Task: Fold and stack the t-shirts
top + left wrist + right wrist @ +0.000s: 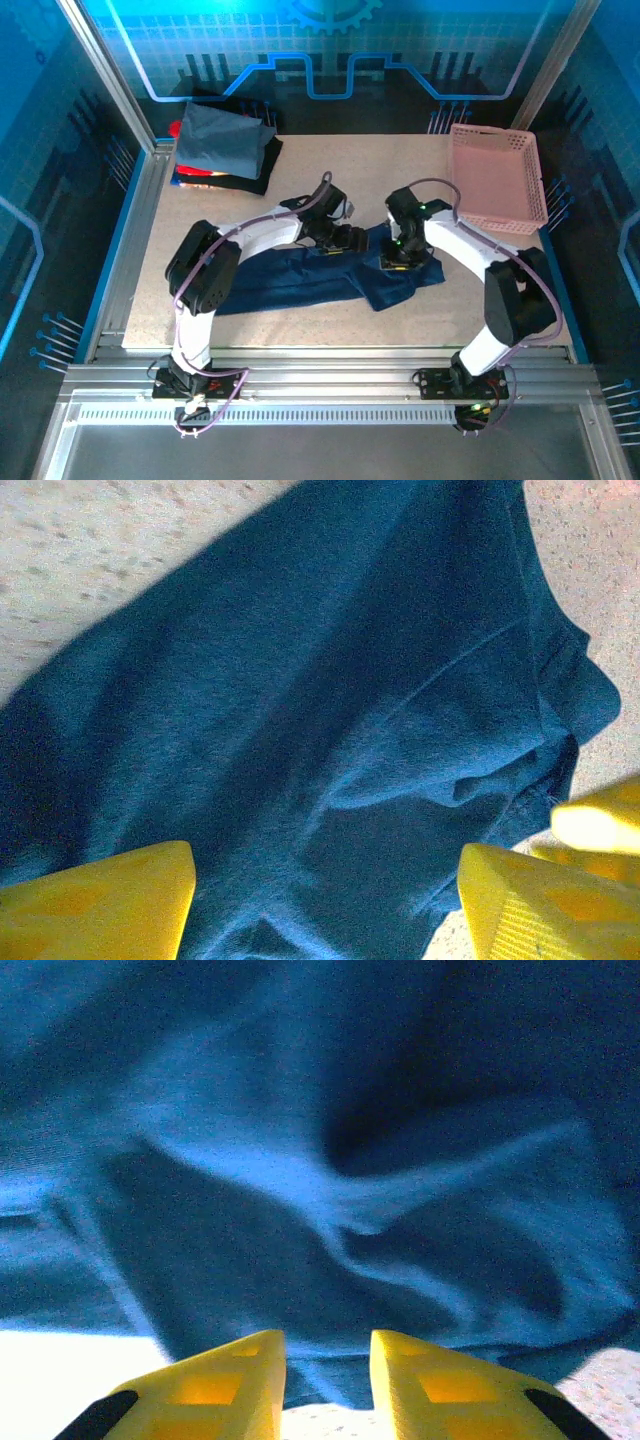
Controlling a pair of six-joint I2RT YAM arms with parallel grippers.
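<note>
Navy t-shirt [290, 280], crumpled mid-frame, its middle hidden beneath both arms. Jaws: left gripper [328, 880] wide apart; right gripper [328, 1345] narrowly parted, empty.

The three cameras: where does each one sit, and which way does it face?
Top external: above and behind the bases, looking down on the table; both arms show, left gripper and right gripper over the navy shirt.
Left wrist: on the left arm, facing down at the shirt; its yellow fingers stand wide apart.
Right wrist: on the right arm, close above the shirt; its fingers stand slightly apart.
Both wrist views share the shirt.
</note>
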